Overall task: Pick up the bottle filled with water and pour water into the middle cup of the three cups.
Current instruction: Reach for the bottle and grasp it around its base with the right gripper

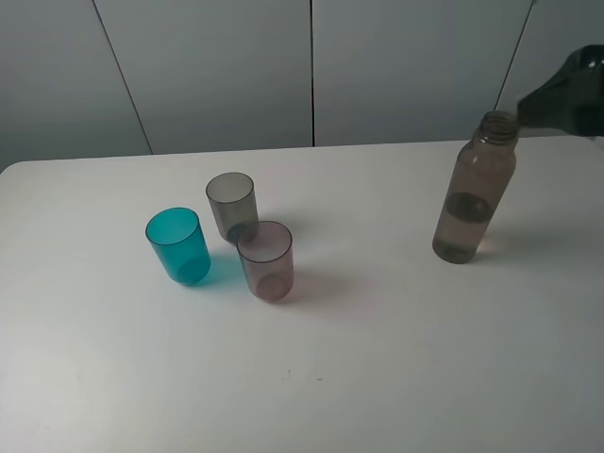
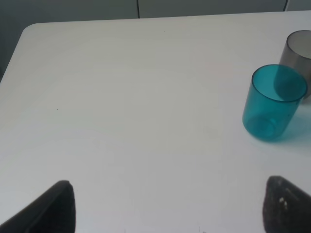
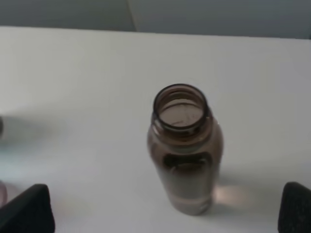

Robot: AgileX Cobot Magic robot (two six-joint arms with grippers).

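Mauve cup (image 1: 265, 261) sits nearest me, grey middle cup (image 1: 232, 206) just behind it, teal cup (image 1: 178, 246) to the left. Far right, the bottle (image 1: 474, 189) stands upright and uncapped on the white table (image 1: 396, 377). I see my left gripper (image 2: 167, 211) and right gripper (image 3: 163, 213) with jaws spread, holding nothing. Grey wall panels (image 1: 217, 66) lie beyond.

Soft, even, fairly bright light. The bottle (image 1: 475, 193) and the three cups (image 1: 234, 226) cast faint shadows toward the table's (image 1: 396, 368) right edge. The right wrist view is blurred.

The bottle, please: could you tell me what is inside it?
The bottle stands uncapped. Through its tinted wall, liquid appears to reach about halfway up. Nothing else is visible inside, though the tint hides the liquid's own colour.
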